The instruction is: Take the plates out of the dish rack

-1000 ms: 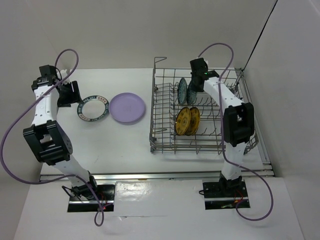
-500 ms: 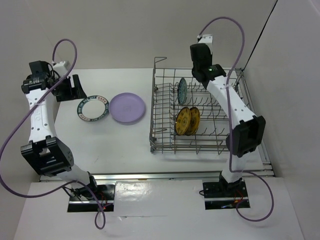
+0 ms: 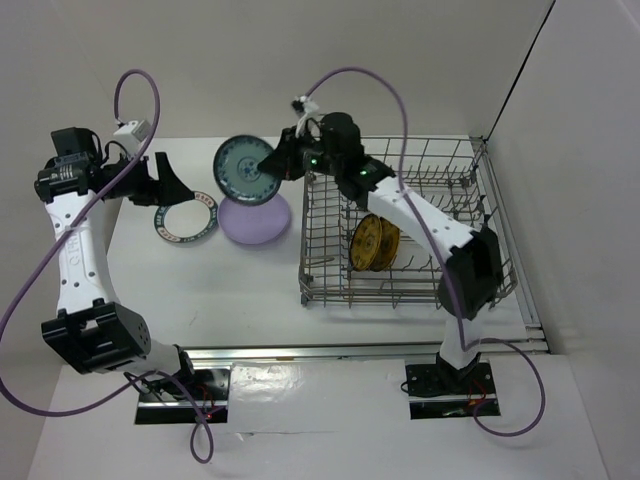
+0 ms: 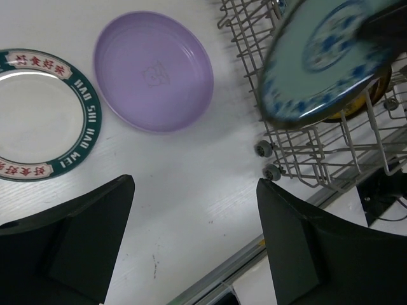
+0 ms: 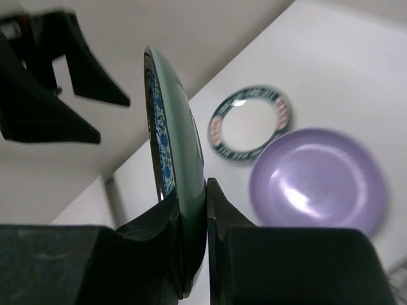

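My right gripper (image 3: 284,160) is shut on the rim of a small teal patterned plate (image 3: 245,170) and holds it roughly flat in the air, left of the dish rack (image 3: 400,270) and above the lavender plate (image 3: 255,220). In the right wrist view the teal plate (image 5: 175,146) stands edge-on between the jaws of the right gripper (image 5: 194,198). Two yellow-gold plates (image 3: 375,241) stand in the rack. A white plate with a dark rim (image 3: 187,219) lies flat left of the lavender one. My left gripper (image 3: 166,181) is open and empty above the white plate. It also shows in the left wrist view (image 4: 194,244).
The left wrist view shows the lavender plate (image 4: 152,79), the white plate (image 4: 38,114), the held teal plate (image 4: 331,63) and the rack's corner with small wheels (image 4: 318,152). White walls stand behind and to the right. The table's front edge rail runs near the arm bases.
My right gripper has lifted a teal plate out of the rack and swung it left over the lavender plate. My left gripper has moved slightly right and turned toward it.
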